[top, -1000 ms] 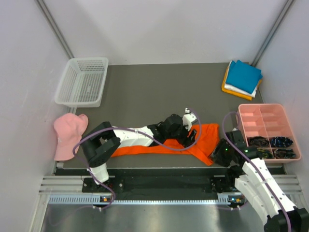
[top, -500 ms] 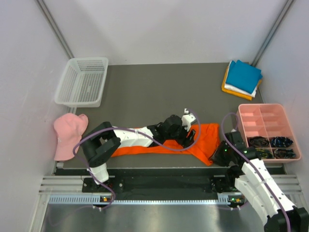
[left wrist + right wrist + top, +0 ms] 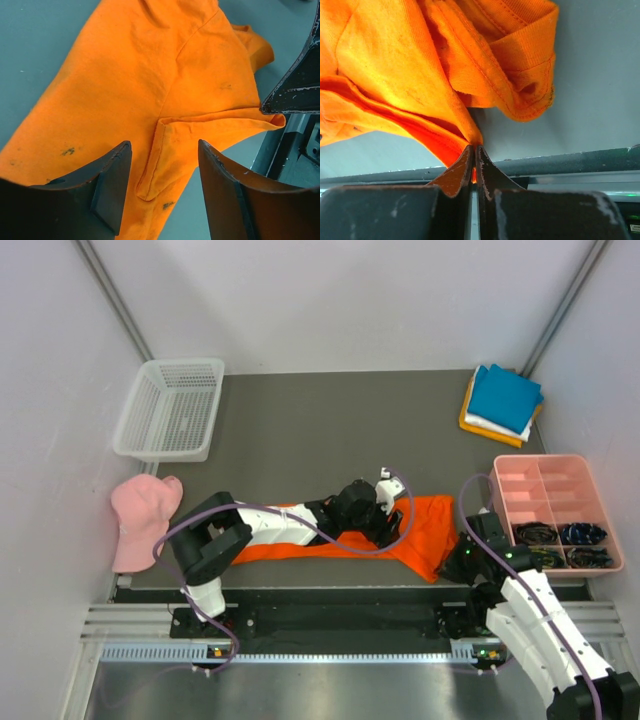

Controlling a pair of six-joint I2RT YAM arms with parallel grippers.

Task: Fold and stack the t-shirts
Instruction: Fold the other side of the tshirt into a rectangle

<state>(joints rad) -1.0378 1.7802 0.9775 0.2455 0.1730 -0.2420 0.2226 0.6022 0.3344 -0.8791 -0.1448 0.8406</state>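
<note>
My right hand [image 3: 475, 147] is clenched tight on the near right edge of the bright orange cloth t-shirt [image 3: 385, 65]. A thin fold of the cloth is pinched between its two fingers, right by the near edge of the dark grey desk [image 3: 330, 430].

My left hand [image 3: 164, 146] is released. Its fingers are spread apart just over the middle of the shirt, above a seam, and it holds nothing.

The orange shirt lies stretched from left to right along the near side of the desk, partly under my left arm.

In the far right corner sits a pile of folded shirts. A teal blue folded t-shirt [image 3: 505, 397] is on top, a white folded t-shirt [image 3: 488, 426] is under it, and an amber yellow folded t-shirt [image 3: 466, 420] is at the bottom.

A pale pink cap [image 3: 138, 515] lies at the near left. A white plastic basket [image 3: 170, 410] stands at the far left.
</note>
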